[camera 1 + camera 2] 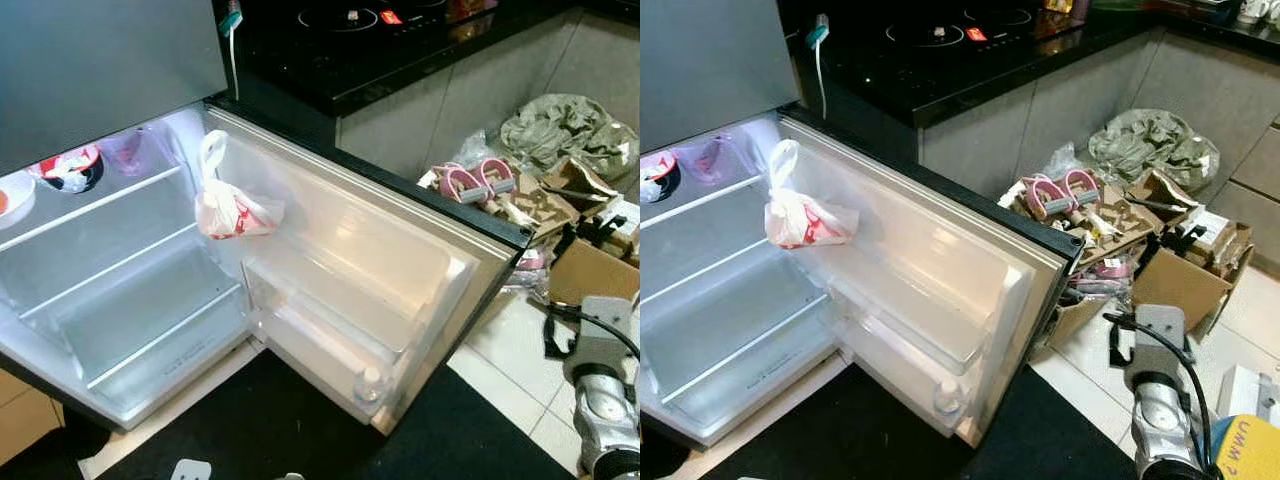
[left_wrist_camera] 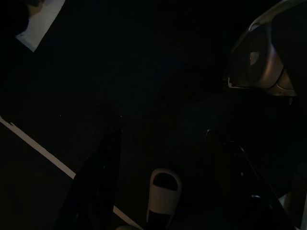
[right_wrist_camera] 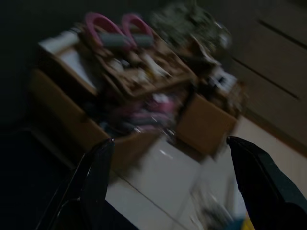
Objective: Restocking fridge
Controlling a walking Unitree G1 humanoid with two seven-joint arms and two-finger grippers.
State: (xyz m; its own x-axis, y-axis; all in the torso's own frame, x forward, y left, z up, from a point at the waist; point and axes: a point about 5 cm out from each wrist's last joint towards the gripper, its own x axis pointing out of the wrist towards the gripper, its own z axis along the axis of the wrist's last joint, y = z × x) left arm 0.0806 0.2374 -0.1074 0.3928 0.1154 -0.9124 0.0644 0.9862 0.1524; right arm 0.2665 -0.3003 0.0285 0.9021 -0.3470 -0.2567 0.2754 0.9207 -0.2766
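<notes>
The small fridge (image 1: pixel 120 300) stands open, lit inside, its lower shelves bare. Its door (image 1: pixel 400 250) is swung out to my right. A white and red plastic bag (image 1: pixel 232 212) hangs at the door's upper inner corner. A small clear bottle (image 1: pixel 369 383) stands in the door's bottom rack. A bowl (image 1: pixel 68 170) and a pink bag (image 1: pixel 125 150) sit on the top shelf. My right arm (image 1: pixel 1160 400) hangs low beside the door; its gripper (image 3: pixel 168 182) is open over the floor tiles, holding nothing. The left gripper (image 2: pixel 172 191) hangs in the dark over the black mat, fingers apart.
Cardboard boxes (image 1: pixel 1170 285) with pink slippers (image 1: pixel 1060 192) and a crumpled grey bag (image 1: pixel 1150 145) crowd the floor right of the door. A black counter with a cooktop (image 1: pixel 350 40) runs behind. A black mat (image 1: pixel 280 430) lies before the fridge.
</notes>
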